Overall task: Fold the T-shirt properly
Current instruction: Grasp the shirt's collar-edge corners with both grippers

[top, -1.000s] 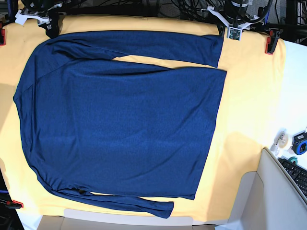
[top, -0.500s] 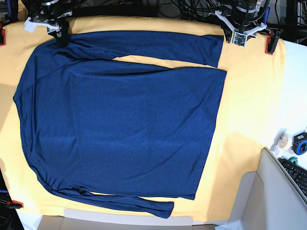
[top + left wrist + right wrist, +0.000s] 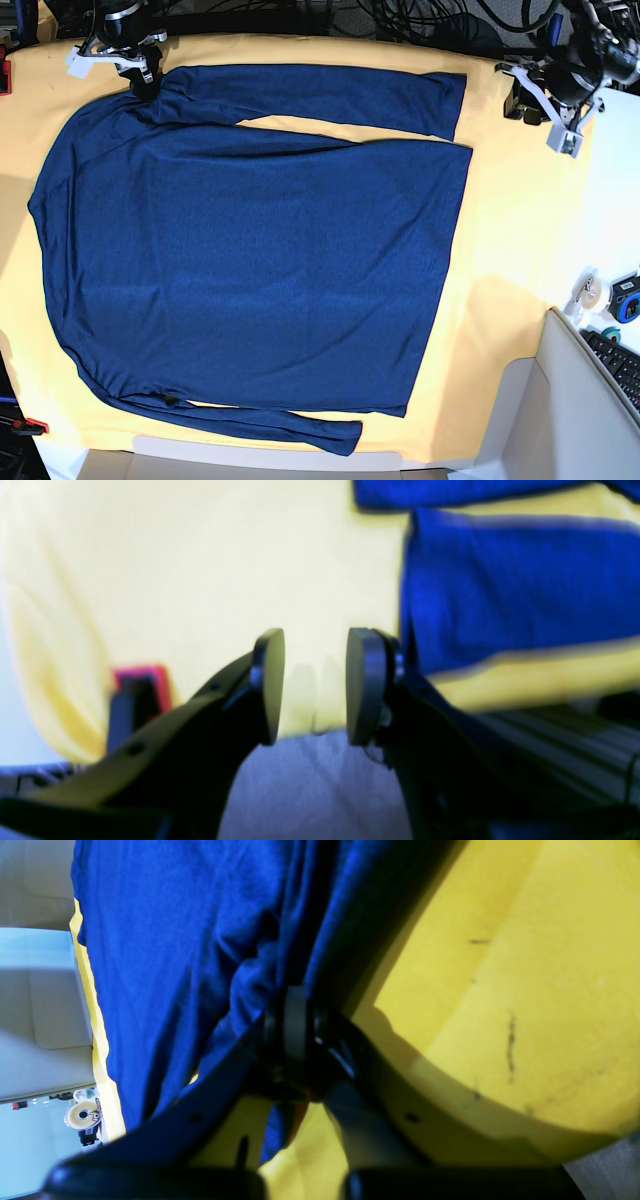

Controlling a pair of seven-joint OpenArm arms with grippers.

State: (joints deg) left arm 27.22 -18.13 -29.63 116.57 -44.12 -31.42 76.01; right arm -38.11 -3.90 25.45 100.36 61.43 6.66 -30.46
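The dark navy T-shirt (image 3: 260,240) lies spread flat on the yellow table cloth (image 3: 510,230), sleeves along the far and near edges. At the far left my right gripper (image 3: 143,85) sits on the shoulder where the far sleeve begins. In the right wrist view this gripper (image 3: 296,1030) is shut, with bunched blue fabric (image 3: 165,940) pinched at its pads. My left gripper (image 3: 522,105) hangs at the far right, beyond the far sleeve's cuff. It stands open (image 3: 315,685) over bare yellow cloth, with the shirt's edge (image 3: 500,580) to its left.
Red clamps (image 3: 3,75) (image 3: 35,425) (image 3: 140,680) pin the cloth at the table edges. Tape rolls (image 3: 595,292) and a keyboard (image 3: 620,365) lie on the white surface at the right. Cables hang along the far edge.
My right gripper has shut on the shoulder fabric and shifted slightly right. The left arm has swung right and nearer, away from the sleeve cuff, still open.
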